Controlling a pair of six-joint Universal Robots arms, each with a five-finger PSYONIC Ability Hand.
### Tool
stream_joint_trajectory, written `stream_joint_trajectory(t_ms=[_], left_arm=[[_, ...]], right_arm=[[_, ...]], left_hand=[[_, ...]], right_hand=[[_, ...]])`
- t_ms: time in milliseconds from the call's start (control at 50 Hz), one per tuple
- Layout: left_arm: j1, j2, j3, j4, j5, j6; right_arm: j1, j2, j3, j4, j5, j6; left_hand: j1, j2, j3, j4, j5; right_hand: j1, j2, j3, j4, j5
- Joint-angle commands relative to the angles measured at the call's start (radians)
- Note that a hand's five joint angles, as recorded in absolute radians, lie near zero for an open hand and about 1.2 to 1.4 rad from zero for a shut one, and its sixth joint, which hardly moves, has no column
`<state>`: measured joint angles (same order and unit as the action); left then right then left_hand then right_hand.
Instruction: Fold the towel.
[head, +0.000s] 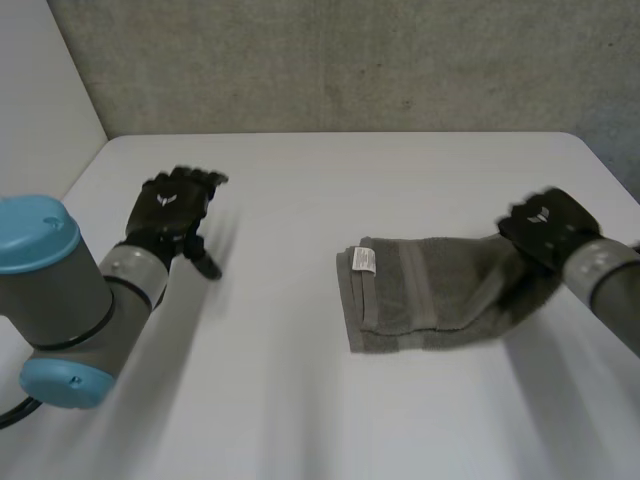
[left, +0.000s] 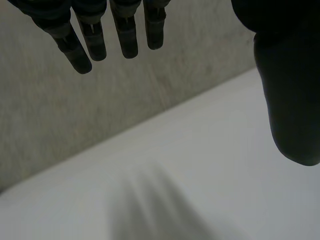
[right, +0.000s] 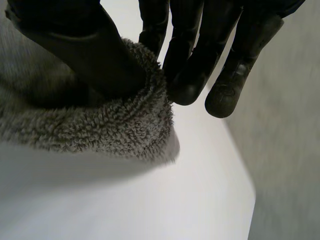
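the fingers (right: 192, 75) and thumb of the right hand (head: 545, 228) pinch the right end of the towel (head: 430, 295), which lies on the counter (head: 300, 400). the left hand (head: 175, 205) hangs well apart, with its fingers straight and empty. the towel looks soft, thick and light. it will probably sag, so it is better to hold it at the corners.

The towel (head: 430, 295) is grey-green terry cloth, folded into a thick band. It lies right of centre on the table (head: 280, 400). A white label (head: 364, 261) faces up at its left end. Its right end is raised.
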<state>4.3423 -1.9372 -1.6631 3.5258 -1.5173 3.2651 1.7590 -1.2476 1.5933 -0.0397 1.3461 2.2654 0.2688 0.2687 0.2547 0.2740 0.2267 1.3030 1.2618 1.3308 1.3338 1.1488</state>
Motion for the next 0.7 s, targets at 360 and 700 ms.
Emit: stream_joint_trajectory(t_ms=[360,700], left_arm=[[-0.131,-0.055,0.244,-0.047,-0.040,-0.193],[-0.294,-0.313,0.401,-0.175,-0.041,-0.197]], right_arm=[[0.363,0.051,-0.118,0.006,0.025,0.284],[0.186,0.022,-0.056,0.004,-0.009,0.552]], left_hand=[[-0.070,-0.070,-0.056,-0.075,-0.202],[-0.070,-0.070,-0.056,-0.075,-0.202]], right_hand=[[-1.021,-0.980,-1.049,-1.052,-1.042],[-1.098,-1.056,-1.125,-1.128,-1.118]])
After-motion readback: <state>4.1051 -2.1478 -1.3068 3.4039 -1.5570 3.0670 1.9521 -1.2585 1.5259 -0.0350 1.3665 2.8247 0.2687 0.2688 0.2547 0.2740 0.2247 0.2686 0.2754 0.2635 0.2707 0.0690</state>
